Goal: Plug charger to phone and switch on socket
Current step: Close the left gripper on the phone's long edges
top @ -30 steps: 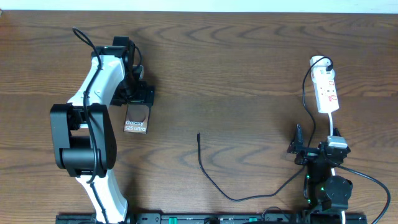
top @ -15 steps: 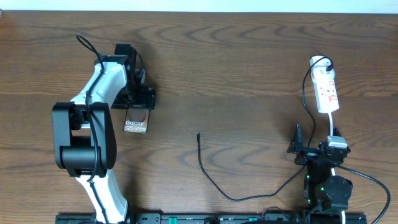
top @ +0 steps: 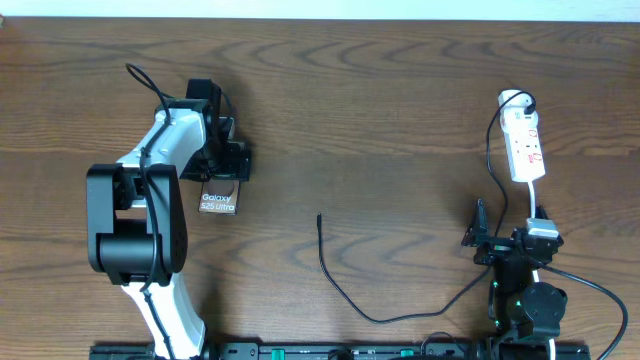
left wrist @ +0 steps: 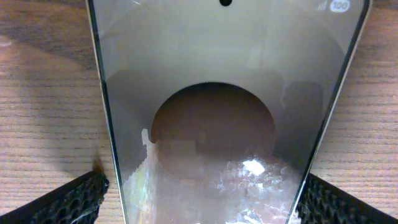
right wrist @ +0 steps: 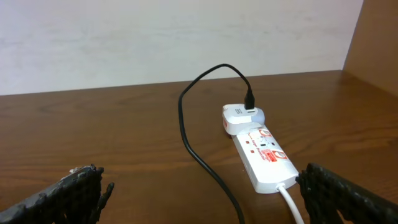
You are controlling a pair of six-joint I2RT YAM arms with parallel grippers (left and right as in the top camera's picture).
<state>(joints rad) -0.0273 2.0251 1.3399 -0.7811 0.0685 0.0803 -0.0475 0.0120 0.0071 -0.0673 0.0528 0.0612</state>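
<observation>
The phone point(top: 218, 201), a dark slab with white "Galaxy S25 Ultra" text, lies flat on the table at the left. My left gripper point(top: 223, 178) stands open over its far end. In the left wrist view the phone point(left wrist: 217, 118) fills the space between the two black fingers point(left wrist: 68, 200), one along each long side. The charger point(top: 345, 298) is a thin black cable; its free tip point(top: 319, 218) lies mid-table. It loops right and runs up to the socket point(top: 526, 148), a white strip at the far right. My right gripper point(top: 509, 220) hangs open just short of the socket point(right wrist: 264, 155), holding nothing.
The charger cable point(right wrist: 186, 127) enters a white adapter point(right wrist: 239, 117) at the socket's far end. A white cord point(right wrist: 292, 202) leaves the socket's near end and passes by my right finger point(right wrist: 345, 194). A pale wall rises behind the table's far edge.
My left gripper has come down a little toward the phone. The right arm, charger and socket have not moved.
</observation>
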